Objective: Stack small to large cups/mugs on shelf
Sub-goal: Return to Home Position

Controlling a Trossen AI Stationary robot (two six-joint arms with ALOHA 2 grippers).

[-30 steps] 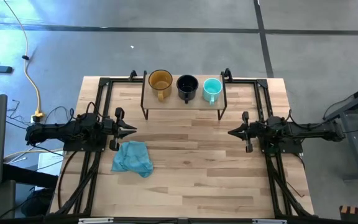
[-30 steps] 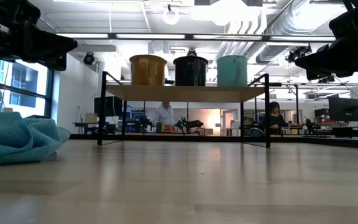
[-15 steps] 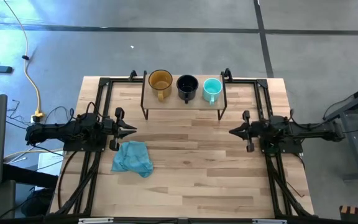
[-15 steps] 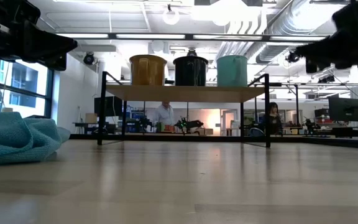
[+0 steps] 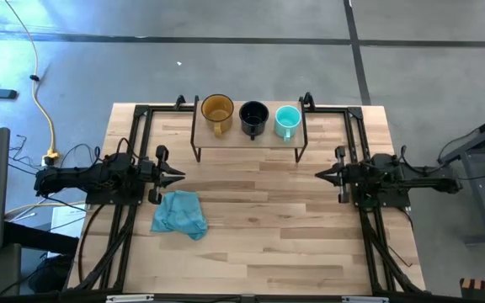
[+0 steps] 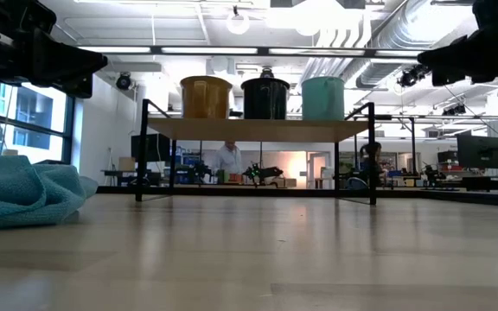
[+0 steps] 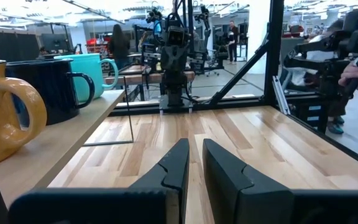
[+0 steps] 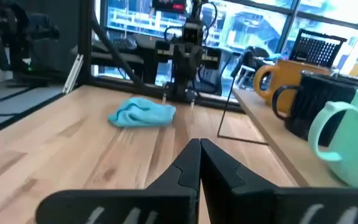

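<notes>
On the shelf (image 5: 247, 133), amber mug (image 5: 217, 109), black mug (image 5: 253, 114) and teal mug (image 5: 287, 119) stand apart in a row; left tool (image 5: 178, 176) and right tool (image 5: 319, 176) hover closed, empty, over the surface (image 5: 259, 219).

Right hand (image 5: 318, 175) farther right, retracted.

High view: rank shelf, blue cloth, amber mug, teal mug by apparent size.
1. shelf
2. blue cloth
3. amber mug
4. teal mug

The two mugs look close; amber looks only slightly wider.
</notes>
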